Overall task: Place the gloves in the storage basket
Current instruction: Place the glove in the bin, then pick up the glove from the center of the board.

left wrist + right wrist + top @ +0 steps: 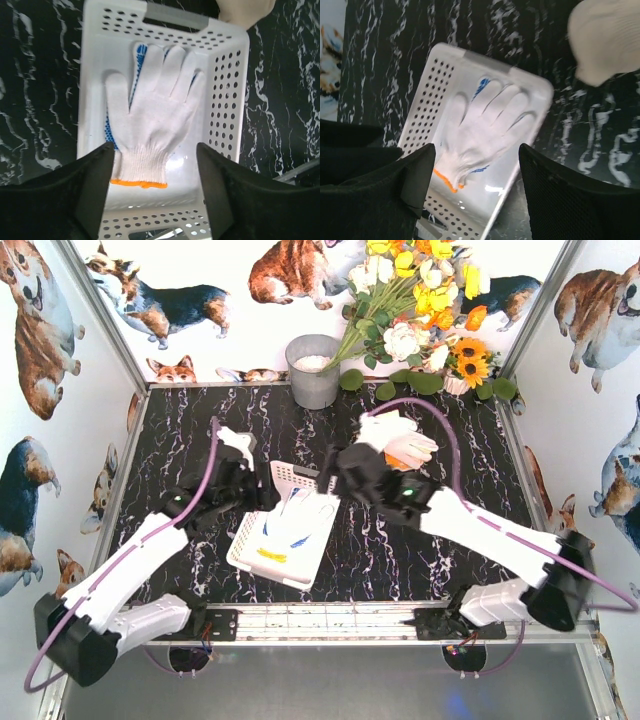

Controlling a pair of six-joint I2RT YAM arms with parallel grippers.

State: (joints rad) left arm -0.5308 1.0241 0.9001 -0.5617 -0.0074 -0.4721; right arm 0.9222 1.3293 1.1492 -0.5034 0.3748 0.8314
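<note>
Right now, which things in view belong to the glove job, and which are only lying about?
For the job: storage basket, orange-cuffed glove inside it, loose gloves outside it.
Lying about: grey bucket, flowers.

Grey bucket beside flower bouquet at the back of black marbled table

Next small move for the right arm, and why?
Probably swing the right gripper toward the loose gloves on the table beyond it. Its jaws are open and empty, an orange-cuffed glove already lies in the storage basket, and that pile lies on its side of the basket.
</note>
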